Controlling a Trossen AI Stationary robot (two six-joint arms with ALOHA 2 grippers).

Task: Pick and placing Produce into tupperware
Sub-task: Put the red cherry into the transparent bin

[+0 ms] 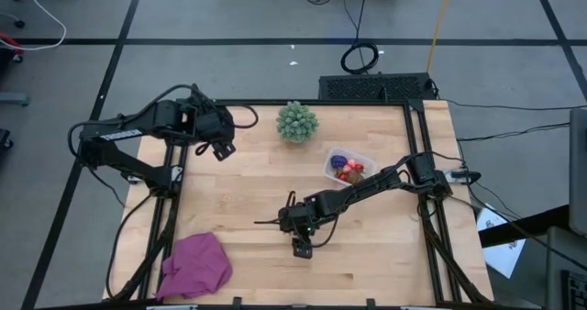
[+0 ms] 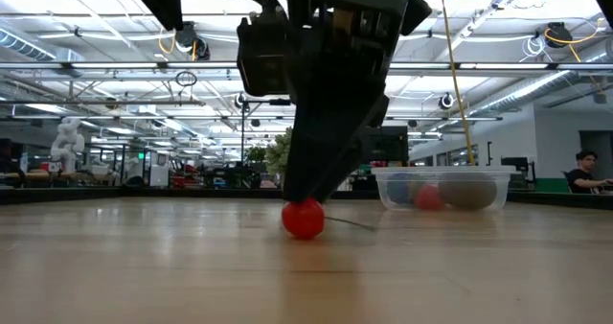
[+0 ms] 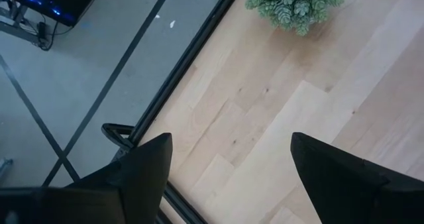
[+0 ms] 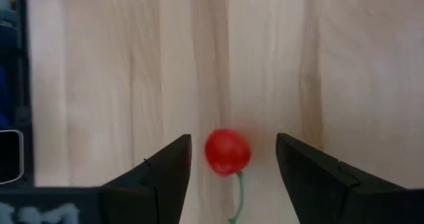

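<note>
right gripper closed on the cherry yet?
No. In the right wrist view the red cherry sits on the table between the right gripper's fingers, with bare wood showing on both sides of it.

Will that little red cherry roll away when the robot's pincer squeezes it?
Probably, if squeezed off-center: the cherry looks round and smooth, lying loose on the wooden table. Its thin green stem may slow rolling slightly. The right pincer stands open either side, so an even squeeze should trap it.
</note>
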